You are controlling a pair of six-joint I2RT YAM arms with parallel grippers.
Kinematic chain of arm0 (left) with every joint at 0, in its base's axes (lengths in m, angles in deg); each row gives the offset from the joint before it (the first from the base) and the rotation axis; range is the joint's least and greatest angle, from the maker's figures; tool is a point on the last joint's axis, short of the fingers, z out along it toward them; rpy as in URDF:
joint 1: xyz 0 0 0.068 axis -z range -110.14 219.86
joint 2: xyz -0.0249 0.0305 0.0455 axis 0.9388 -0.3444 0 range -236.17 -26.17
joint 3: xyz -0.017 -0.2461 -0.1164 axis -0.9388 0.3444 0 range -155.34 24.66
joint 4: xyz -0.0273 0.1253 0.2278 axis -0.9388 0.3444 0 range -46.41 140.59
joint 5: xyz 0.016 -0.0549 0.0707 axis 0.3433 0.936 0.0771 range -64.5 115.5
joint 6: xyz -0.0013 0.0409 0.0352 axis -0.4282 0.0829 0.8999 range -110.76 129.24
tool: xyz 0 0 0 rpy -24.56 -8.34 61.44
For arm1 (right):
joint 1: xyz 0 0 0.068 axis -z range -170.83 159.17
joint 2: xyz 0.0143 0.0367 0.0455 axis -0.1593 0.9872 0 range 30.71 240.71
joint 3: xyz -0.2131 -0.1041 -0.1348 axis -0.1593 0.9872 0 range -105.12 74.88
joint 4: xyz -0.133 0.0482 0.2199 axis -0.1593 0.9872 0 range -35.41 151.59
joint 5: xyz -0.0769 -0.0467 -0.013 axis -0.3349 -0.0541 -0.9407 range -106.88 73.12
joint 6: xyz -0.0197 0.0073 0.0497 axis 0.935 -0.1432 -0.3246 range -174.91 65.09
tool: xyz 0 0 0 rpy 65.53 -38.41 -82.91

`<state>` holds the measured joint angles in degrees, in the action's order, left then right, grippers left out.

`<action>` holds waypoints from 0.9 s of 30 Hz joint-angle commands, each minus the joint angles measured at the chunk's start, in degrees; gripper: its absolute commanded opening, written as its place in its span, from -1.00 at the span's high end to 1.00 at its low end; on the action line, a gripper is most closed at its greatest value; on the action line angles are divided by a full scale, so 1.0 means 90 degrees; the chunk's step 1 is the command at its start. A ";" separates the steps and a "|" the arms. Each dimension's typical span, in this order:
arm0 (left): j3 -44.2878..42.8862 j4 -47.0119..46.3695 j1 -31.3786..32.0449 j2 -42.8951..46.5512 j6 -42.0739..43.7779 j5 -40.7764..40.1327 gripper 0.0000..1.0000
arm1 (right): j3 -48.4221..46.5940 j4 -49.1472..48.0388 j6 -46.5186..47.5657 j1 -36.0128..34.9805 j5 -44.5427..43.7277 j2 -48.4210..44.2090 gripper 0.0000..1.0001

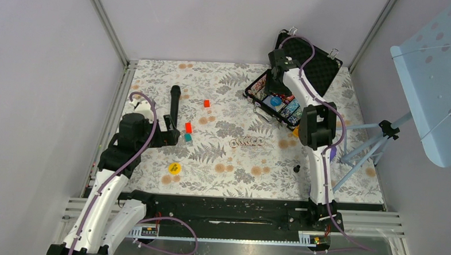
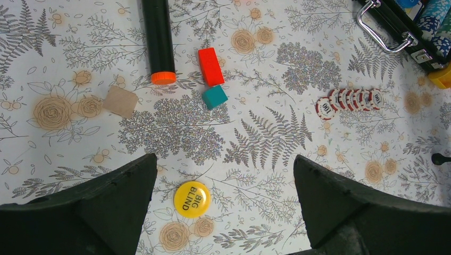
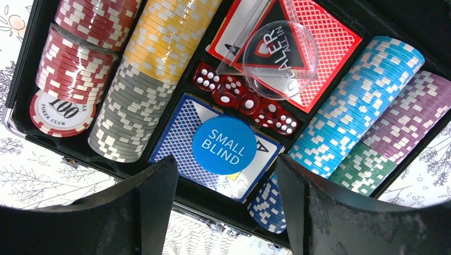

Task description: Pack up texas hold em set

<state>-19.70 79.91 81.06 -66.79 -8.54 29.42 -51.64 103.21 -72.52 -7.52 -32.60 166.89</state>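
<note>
The yellow BIG BLIND button [image 2: 192, 199] lies flat on the table under the left gripper [image 2: 223, 163] — between its 2 wide, empty jaws, slightly off-centre. The right gripper [image 3: 226, 170], parted and holding nothing, hangs over the briefcase [image 1: 323, 68] — well apart.

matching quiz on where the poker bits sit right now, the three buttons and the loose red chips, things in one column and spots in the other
Things
1. small blind button
2. big blind button
3. dealer button
4. loose red chips

Places
a. toppled in a row on the tablecloth
b. over the red-backed deck in the case
c. alone on the tablecloth, text up
d. on the blue-backed deck in the case

Pairs: 1-d, 2-c, 3-b, 4-a
</note>
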 commanded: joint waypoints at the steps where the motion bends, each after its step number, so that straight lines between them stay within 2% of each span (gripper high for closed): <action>1: 0.0037 -0.0241 0.0015 -0.0024 0.0064 0.0020 -0.98 | -0.0065 0.0138 0.0033 -0.0001 -0.0005 -0.0257 -0.51; 6: 0.0020 -0.0215 0.0010 -0.0091 -0.0084 -0.0227 -0.98 | 0.0640 0.0011 -0.0082 -0.0018 0.0198 -0.1066 -0.49; 12: -0.0067 -0.0092 0.0015 -0.0169 -0.0328 -0.0563 -0.96 | 0.3233 -0.1378 -0.0357 -0.0484 0.0423 -0.3150 -0.47; 20: 0.0138 0.0776 0.0020 -0.0310 -0.2181 -0.1450 -0.81 | 0.5618 -0.2016 -0.1040 -0.1453 0.0732 -0.5127 -0.50; 23: 0.0412 0.0786 0.0055 -0.0267 -0.2801 -0.1810 -0.80 | 0.6274 -0.2016 -0.1476 -0.1570 0.1057 -0.5684 -0.50; 27: 0.0798 0.0656 0.0101 -0.0363 -0.3301 -0.2050 -0.75 | 0.6974 -0.1931 -0.1519 -0.1656 0.1415 -0.6276 -0.51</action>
<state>-15.11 86.36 81.45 -69.48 -30.31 16.07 6.54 86.73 -83.10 -21.84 -23.38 115.37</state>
